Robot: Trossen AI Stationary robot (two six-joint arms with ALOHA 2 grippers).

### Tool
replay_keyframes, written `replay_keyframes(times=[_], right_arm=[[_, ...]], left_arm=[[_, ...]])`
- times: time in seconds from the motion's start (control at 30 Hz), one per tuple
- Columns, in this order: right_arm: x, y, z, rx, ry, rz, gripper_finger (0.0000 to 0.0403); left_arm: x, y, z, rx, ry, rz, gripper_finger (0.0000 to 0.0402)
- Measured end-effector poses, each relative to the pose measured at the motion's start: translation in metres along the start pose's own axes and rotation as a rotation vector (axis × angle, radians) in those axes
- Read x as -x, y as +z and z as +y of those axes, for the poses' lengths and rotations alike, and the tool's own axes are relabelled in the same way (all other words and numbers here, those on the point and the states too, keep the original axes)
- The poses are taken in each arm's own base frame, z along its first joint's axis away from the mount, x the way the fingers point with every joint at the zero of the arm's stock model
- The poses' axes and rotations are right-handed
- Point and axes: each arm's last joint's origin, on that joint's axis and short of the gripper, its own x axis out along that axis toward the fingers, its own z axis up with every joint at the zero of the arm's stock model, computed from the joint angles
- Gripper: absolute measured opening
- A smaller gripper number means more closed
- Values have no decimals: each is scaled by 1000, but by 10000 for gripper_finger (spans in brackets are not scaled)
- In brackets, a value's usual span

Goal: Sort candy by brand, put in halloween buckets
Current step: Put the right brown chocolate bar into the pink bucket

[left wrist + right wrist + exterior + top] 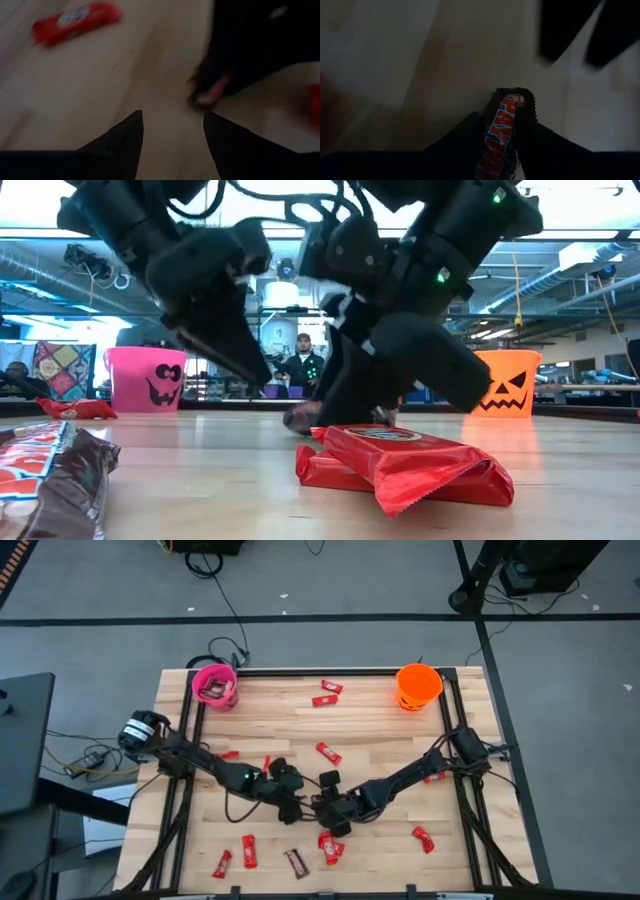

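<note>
While both dark arms reach toward the middle of the wooden table (370,730), their claws meet low in the centre of the overhead frame. The right gripper (500,125) has its fingers closed narrowly around a dark brown candy bar (502,127) with red and white lettering, the bar standing between the two fingers. In the table-level view that same claw (335,415) touches down on the wood at mid-frame, with a bit of wrapper showing beneath it.

The left gripper (172,135) sits just left of it in the overhead frame, its fingers parted with only bare wood between them, holding nothing. A red candy bar (75,22) lies in the upper left of its wrist picture.

The pink bucket (214,686) stands at the table's upper left corner in the overhead frame and has wrappers inside. The orange bucket (418,686) stands at the upper right. Both carry black jack-o'-lantern faces in the table-level view.

Red bars are scattered about: two near the top centre (326,693), one at mid-table (328,753), several along the bottom edge (248,851), and one at lower right (423,838). A brown bar (296,862) lies at the bottom centre. In the table-level view, red bars (410,467) fill the foreground.

A person (303,365) stands in the room far behind the table.
</note>
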Motion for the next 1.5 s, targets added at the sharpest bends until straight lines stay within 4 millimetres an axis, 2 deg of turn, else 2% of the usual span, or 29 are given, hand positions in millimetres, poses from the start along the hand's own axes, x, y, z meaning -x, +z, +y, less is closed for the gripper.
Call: replay_keyframes(times=[0.2, 0.37, 0.6, 0.73, 0.93, 1.0, 1.23, 1.37, 1.5], right_arm=[[13, 6, 6, 80, -96, -29, 128], [26, 13, 9, 84, -111, -83, 128], [29, 15, 12, 112, -153, -99, 128], [30, 16, 13, 117, -175, -104, 128], [32, 16, 15, 131, -197, -99, 128], [32, 16, 14, 132, -206, -94, 128], [29, 8, 9, 91, -208, -21, 129], [18, 4, -4, 75, -16, -14, 143], [10, 3, -19, 94, 146, -36, 165]], left_arm=[[-1, 2, -2, -4, -33, -18, 211], [-1, 4, -3, -5, -50, -34, 211], [-1, 12, -8, 2, -114, -96, 202], [0, 15, -10, 8, -142, -125, 154], [-1, 13, -8, -1, -168, -76, 32], [-2, 12, -7, 3, -169, -60, 9], [-4, 5, 2, 45, -110, 29, 22], [-5, 2, 4, 73, -75, 56, 33], [-4, -1, 5, 83, -55, 87, 65]])
